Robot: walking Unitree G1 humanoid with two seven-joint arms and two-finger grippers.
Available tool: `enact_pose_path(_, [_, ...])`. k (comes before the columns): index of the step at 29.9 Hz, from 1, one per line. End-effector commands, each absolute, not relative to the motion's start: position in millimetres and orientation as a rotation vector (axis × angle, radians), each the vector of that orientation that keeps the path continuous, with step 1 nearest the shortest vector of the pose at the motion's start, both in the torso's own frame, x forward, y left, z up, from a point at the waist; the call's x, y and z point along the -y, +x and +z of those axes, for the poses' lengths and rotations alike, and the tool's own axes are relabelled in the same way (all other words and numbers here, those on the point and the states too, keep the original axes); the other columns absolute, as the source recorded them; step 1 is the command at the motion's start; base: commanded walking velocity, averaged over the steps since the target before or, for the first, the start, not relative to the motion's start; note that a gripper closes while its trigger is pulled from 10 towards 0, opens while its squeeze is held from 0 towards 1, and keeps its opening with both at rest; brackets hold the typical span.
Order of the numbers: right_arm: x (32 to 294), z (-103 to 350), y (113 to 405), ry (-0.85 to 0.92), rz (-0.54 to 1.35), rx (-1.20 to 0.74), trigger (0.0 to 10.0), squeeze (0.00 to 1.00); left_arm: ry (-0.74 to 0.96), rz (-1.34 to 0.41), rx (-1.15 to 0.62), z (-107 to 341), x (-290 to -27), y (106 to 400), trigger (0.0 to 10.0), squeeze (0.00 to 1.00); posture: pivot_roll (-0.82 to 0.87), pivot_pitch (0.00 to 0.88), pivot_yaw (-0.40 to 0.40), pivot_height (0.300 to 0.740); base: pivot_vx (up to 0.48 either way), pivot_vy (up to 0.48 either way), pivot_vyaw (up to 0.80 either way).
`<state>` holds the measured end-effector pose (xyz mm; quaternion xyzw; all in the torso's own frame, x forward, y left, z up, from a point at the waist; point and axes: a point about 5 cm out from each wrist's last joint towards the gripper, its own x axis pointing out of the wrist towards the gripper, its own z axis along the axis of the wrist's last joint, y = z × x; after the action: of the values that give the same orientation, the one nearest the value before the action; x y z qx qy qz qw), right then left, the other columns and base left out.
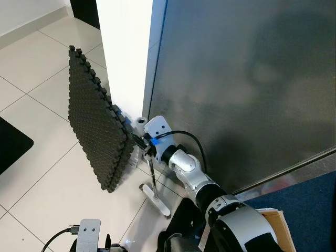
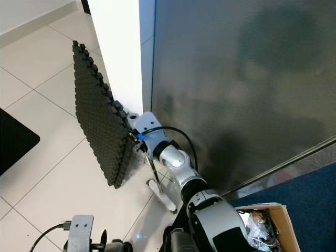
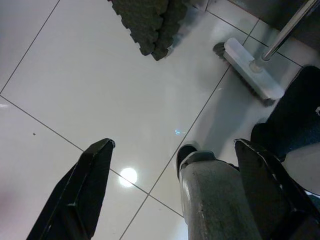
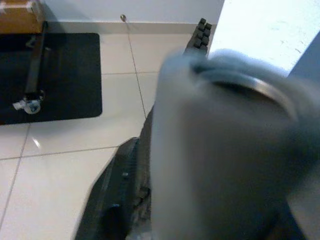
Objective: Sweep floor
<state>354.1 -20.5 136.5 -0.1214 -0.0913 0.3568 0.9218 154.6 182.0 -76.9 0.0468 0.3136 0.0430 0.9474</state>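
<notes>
The robot's right claw (image 2: 140,140) reaches forward to the upper part of a broom handle (image 1: 151,173) in the corner where a white pillar (image 1: 126,52) meets a tall grey steel panel (image 1: 241,84). In the right wrist view the shaft fills the frame as a pale blur, pressed close against one black finger (image 4: 117,200), but the claw is open, not yet closed on the handle.

The broom stands nearly upright, its pale head (image 1: 155,198) resting on the white tiled floor (image 1: 47,173) just near of the pillar. Two interlocking foam mats (image 1: 97,123), dark and studded, lean on edge against the pillar immediately left of the claw; whether the fingers touch the mats cannot be told.

The left claw (image 3: 170,195) hangs low with its fingers spread wide, grasping nothing, pointed at bare tile; the broom head (image 3: 250,70) lies ahead of it.

The broom looks light, with a thin, stiff metal shaft that is likely smooth and apt to twist in a single grip. A second hold lower on the shaft would probably steady it. The leaning mats appear soft and could topple if nudged. A cardboard box (image 2: 268,220) sits at near right on blue carpet (image 1: 310,199).
</notes>
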Motion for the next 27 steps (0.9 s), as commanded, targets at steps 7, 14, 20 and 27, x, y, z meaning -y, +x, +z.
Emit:
enact_pose_path(7, [30.3,137.6,359.7,-0.285,0.584,0.205,10.0,0.08,0.065,0.037,-0.976,-111.7,-165.5,61.6,10.0,0.00,0.07,0.352,-0.165,0.740,0.000,0.000,0.00])
enact_pose_path(14, [36.9,153.2,367.1,-0.356,0.505,0.285,10.0,0.00,0.064,0.037,-0.975,-111.6,-165.8,62.7,10.0,0.00,0.07,0.346,-0.165,0.740,0.000,0.000,0.00])
enact_pose_path(20, [41.0,163.3,371.3,-0.398,0.465,0.334,10.0,0.00,0.064,0.036,-0.974,-111.5,-166.1,63.9,10.0,0.00,0.07,0.343,-0.163,0.740,0.000,0.000,0.00])
enact_pose_path(27, [51.2,188.7,379.2,-0.460,0.402,0.449,10.0,0.00,0.066,0.029,-0.966,-110.9,-166.1,68.9,10.0,0.00,0.06,0.330,-0.152,0.740,0.000,0.000,0.00])
